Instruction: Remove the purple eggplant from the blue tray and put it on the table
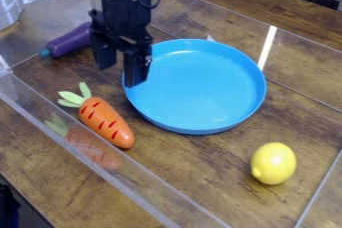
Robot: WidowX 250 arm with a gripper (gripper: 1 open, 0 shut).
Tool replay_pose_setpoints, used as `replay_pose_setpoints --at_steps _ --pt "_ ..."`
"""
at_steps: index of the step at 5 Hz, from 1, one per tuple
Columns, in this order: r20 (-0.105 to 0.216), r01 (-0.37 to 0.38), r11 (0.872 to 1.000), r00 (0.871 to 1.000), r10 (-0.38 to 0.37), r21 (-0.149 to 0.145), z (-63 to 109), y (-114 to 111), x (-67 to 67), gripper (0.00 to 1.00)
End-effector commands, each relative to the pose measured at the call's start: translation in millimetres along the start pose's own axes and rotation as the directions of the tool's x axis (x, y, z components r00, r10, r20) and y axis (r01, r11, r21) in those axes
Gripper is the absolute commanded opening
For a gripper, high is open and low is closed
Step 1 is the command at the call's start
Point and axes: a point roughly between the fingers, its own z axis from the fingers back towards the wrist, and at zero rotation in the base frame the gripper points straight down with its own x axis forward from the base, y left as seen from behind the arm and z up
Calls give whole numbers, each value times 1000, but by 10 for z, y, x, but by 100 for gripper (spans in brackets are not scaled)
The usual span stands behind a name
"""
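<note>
The purple eggplant [67, 42] lies on the table [201, 177] at the back left, outside the blue tray [201, 90] and a short way from its rim. The tray holds nothing. My black gripper [120, 70] points straight down between the eggplant and the tray's left rim, its fingers open and empty. One finger [138, 72] hangs over the tray's left edge, and the other is on the eggplant's side, just right of the eggplant's far end. Whether it touches the eggplant I cannot tell.
An orange carrot [103, 120] with green leaves lies in front of the gripper, left of the tray. A yellow lemon [274, 162] sits at the front right. A clear plastic wall [38, 100] runs along the left and front of the tabletop.
</note>
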Motion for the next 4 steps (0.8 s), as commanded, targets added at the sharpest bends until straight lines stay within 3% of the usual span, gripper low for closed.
replay_pose_setpoints --at_steps 1,3,4 --pt "62 -50 999 997 49 18 30 173 125 100" --pt "87 -47 999 995 45 16 33 296 234 100" --pt "92 12 1000 996 -13 16 94 275 278 100"
